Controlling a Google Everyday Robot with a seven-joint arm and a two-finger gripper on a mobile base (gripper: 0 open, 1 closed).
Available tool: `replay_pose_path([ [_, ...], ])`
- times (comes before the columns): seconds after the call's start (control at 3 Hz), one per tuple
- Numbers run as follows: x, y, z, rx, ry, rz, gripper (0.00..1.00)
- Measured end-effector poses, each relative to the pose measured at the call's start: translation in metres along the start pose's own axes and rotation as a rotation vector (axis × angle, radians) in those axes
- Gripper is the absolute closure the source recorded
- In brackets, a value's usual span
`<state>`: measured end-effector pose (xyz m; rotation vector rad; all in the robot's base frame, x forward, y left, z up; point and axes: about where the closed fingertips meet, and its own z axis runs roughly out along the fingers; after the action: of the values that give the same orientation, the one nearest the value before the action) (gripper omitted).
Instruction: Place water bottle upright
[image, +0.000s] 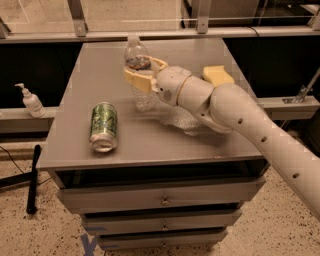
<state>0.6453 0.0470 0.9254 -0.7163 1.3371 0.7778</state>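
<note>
The water bottle (138, 61) is a small clear ribbed bottle with a white cap and a coloured label band. It stands upright on the grey table (150, 145), left of its middle and toward the back. My gripper (143, 73) reaches in from the right and is opening around the bottle at label height. One tan finger (135, 80) sits on the bottle's near side and the other finger (159, 63) on its far side. The bottle's base appears to rest on the tabletop.
A green drinks can (104, 125) lies on its side at the table's front left. A yellow sponge (217, 75) sits at the back right. Crumpled clear plastic (181, 121) lies under my arm. A white pump dispenser (30, 100) stands on the ledge to the left.
</note>
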Motion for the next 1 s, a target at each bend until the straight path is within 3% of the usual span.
replay_pose_path([
  [1.0, -0.0034, 0.0000, 0.0002, 0.000, 0.000, 0.000, 0.12],
])
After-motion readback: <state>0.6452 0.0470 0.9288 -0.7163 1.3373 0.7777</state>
